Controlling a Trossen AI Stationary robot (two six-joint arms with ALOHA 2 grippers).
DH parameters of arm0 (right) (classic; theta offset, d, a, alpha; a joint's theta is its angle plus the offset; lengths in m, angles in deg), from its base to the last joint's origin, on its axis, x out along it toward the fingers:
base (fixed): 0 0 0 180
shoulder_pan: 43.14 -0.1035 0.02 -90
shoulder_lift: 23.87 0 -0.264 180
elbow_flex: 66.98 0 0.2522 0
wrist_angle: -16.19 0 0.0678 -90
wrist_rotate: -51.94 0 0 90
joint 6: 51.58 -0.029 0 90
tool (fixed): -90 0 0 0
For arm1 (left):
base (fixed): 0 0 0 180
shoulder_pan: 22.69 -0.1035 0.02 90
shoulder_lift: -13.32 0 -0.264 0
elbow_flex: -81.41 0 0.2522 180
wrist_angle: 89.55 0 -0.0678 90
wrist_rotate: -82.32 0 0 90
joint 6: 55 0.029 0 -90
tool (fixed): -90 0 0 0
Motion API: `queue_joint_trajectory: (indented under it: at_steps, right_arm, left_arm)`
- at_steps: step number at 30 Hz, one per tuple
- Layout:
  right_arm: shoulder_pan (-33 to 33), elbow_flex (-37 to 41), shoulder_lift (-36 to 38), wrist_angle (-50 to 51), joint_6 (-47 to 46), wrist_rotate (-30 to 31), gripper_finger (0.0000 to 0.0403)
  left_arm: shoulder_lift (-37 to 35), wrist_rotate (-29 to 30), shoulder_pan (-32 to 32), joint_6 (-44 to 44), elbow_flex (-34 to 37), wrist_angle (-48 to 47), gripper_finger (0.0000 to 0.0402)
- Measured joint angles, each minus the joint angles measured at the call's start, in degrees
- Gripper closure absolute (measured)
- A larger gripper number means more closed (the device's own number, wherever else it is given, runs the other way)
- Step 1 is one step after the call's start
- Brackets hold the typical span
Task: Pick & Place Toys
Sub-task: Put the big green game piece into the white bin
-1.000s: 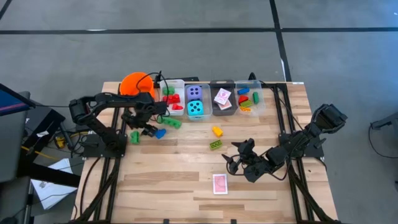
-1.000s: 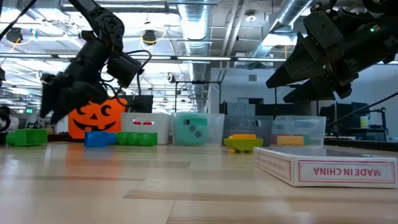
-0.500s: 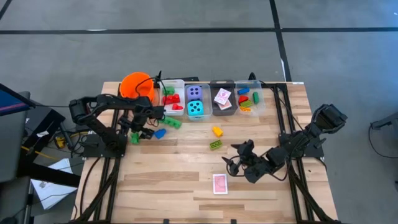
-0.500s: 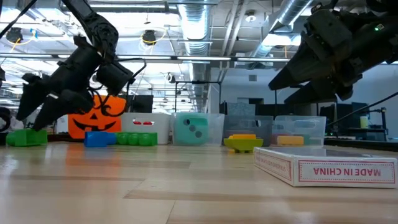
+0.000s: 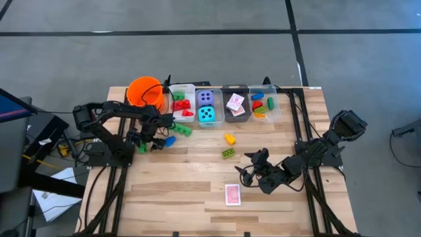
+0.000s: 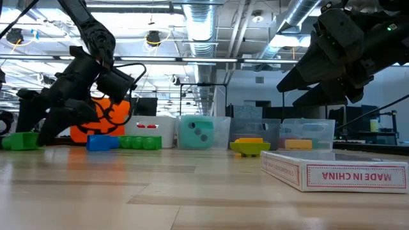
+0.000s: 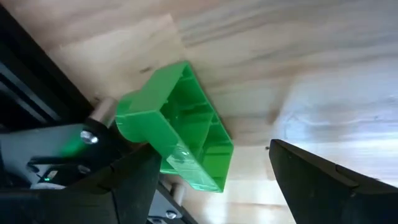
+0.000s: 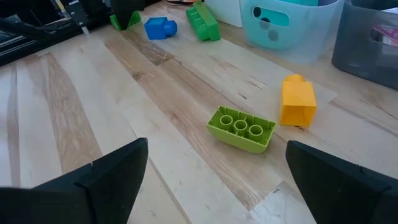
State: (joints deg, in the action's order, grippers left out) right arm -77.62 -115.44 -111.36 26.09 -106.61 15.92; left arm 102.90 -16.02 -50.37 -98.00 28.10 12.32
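Two dark fingers of the left gripper (image 5: 142,141) stand apart, straddling a small green plastic brick (image 7: 177,127) near the table's left edge. Right gripper (image 5: 250,164) hovers open, holding nothing, beside a boxed deck of playing cards (image 5: 232,194).

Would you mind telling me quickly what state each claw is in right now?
Left claw: open, straddling the green brick at the table's left edge, not gripping.
Right claw: open, empty.

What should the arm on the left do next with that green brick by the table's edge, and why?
Probably lower a touch and close. The left claw is open right at the green brick, which lies on its side on the table between the fingers, not yet gripped. The right claw waits open above the table near the card box.
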Motion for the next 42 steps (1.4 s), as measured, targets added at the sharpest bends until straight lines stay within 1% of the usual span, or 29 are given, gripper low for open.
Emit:
queue_joint_trajectory:
  at_steps: [5, 9, 16, 20, 27, 30, 33, 37, 42]
  right_arm:
    - [0.00, 0.00, 0.00, 0.01, 0.02, 0.01, 0.0029]
    - [0.00, 0.00, 0.00, 0.01, 0.02, 0.02, 0.0029]
    - [0.00, 0.00, 0.00, 0.01, 0.13, 0.04, 0.0029]
    - [0.01, 0.00, 0.00, 0.01, 0.13, 0.04, 0.0029]
    - [0.02, 0.00, 0.00, 0.01, 0.13, 0.07, 0.0029]
    - [0.02, 0.00, 0.00, 0.01, 0.13, 0.07, 0.0029]
    - [0.02, 0.00, 0.00, 0.01, 0.13, 0.07, 0.0029]
    - [0.02, 0.00, 0.00, 0.18, 0.11, 0.09, 0.0029]
    - [0.02, 0.00, 0.00, 0.40, 0.11, 0.09, 0.0029]
  left_arm:
    - [0.00, -3.29, 0.28, -0.26, 0.76, 1.58, 0.0112]
    - [-0.07, -5.17, 1.89, -0.43, 0.69, 3.18, 0.0112]
    - [-0.09, -5.97, 7.51, -0.32, 0.61, 3.70, 0.0112]
    - [-0.04, -8.55, 10.54, 0.15, 0.42, 4.05, 0.0112]
    - [-0.09, -10.52, 16.29, 0.09, -2.53, 9.06, 0.0123]
    - [-0.13, -10.23, 18.61, 0.30, -4.50, 13.72, 0.0128]
    - [0.03, -9.02, 21.00, 0.49, -5.75, 20.81, 0.0134]
    - [0.03, -8.31, 24.28, 0.90, -6.20, 35.60, 0.0142]
    - [0.20, -8.37, 27.41, 1.36, -6.04, 50.73, 0.0152]
